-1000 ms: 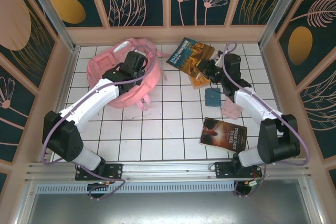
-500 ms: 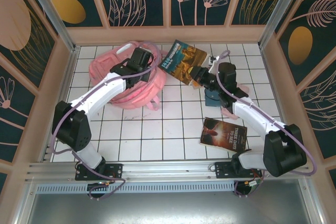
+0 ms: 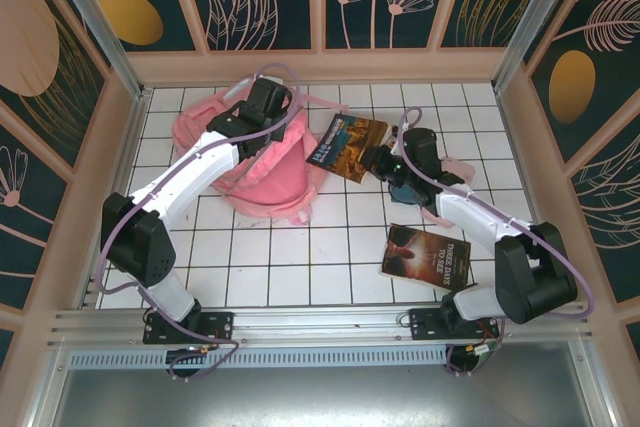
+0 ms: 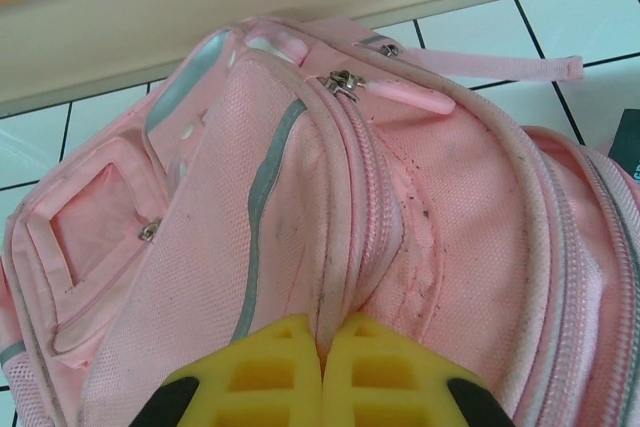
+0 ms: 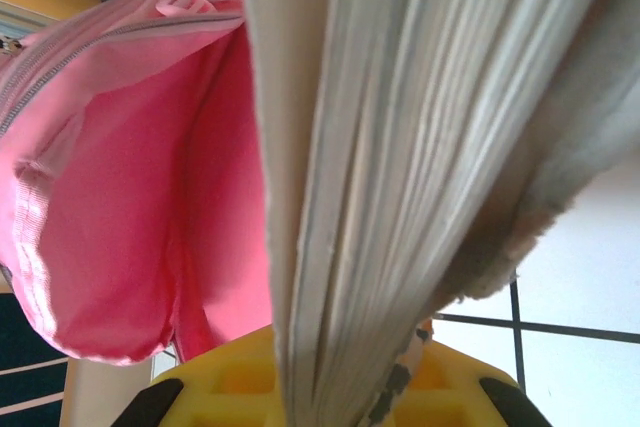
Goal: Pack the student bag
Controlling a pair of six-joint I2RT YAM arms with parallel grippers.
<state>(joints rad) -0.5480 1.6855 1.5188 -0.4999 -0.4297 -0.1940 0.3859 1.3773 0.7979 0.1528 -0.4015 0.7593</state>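
Where left hand (image 4: 322, 352) pinches, student bag (image 4: 440, 207) (fold)

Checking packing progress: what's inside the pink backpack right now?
The right wrist view looks into the student bag: bare pink lining near the mouth, nothing packed visible. Deeper parts are hidden by the book.

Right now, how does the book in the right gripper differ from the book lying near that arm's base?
The held book is clamped by the right gripper, beside the student bag; the lying book rests flat, untouched. The held book's cover is blue and gold; the lying book's is dark reddish brown. Both face cover up.
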